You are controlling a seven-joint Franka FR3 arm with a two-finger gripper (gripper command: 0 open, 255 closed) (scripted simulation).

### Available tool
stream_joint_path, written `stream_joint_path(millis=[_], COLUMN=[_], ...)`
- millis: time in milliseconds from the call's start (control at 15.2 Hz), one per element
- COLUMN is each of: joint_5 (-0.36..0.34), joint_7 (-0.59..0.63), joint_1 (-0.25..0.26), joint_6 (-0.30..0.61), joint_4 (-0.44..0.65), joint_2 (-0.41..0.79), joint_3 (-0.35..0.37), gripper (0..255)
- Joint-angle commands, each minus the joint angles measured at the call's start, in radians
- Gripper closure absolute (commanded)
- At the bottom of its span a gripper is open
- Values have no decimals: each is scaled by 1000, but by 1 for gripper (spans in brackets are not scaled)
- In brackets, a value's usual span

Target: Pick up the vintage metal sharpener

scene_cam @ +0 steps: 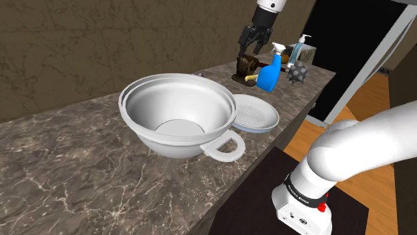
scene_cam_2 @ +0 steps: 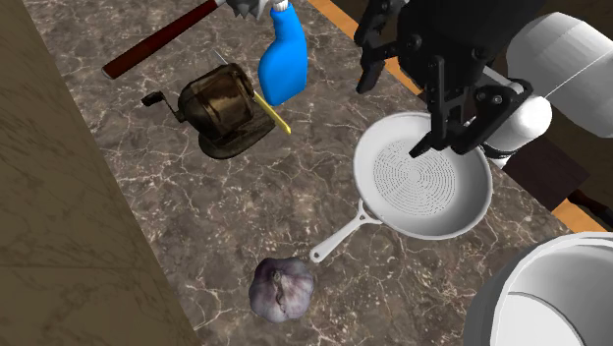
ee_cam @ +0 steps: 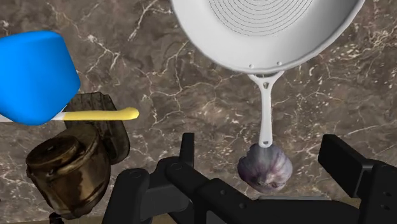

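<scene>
Wrist view: your black 2-finger gripper [ee_cam: 258,143] hovers, fingers apart and empty, beside the dark brown cranked metal sharpener [ee_cam: 70,168]; approach, grasp and lift remain.

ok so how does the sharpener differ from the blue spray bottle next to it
The sharpener is dark brown and glossy; the spray bottle is bright blue with a white trigger head. The sharpener is squat, on a flat base, with a crank at its side; the spray bottle tapers upward and stands taller in the shoulder view. Both stand side by side on the marble counter.
</scene>
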Motion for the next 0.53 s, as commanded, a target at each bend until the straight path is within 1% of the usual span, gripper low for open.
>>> stream_joint_path(millis=[0, 462], joint_5=[-10, -27], joint_7=[0, -9], joint_1=[-10, -45], joint_6=[25, 92], joint_4=[42, 205], joint_2=[67, 303], joint_3=[-13, -68], gripper=[0, 0])
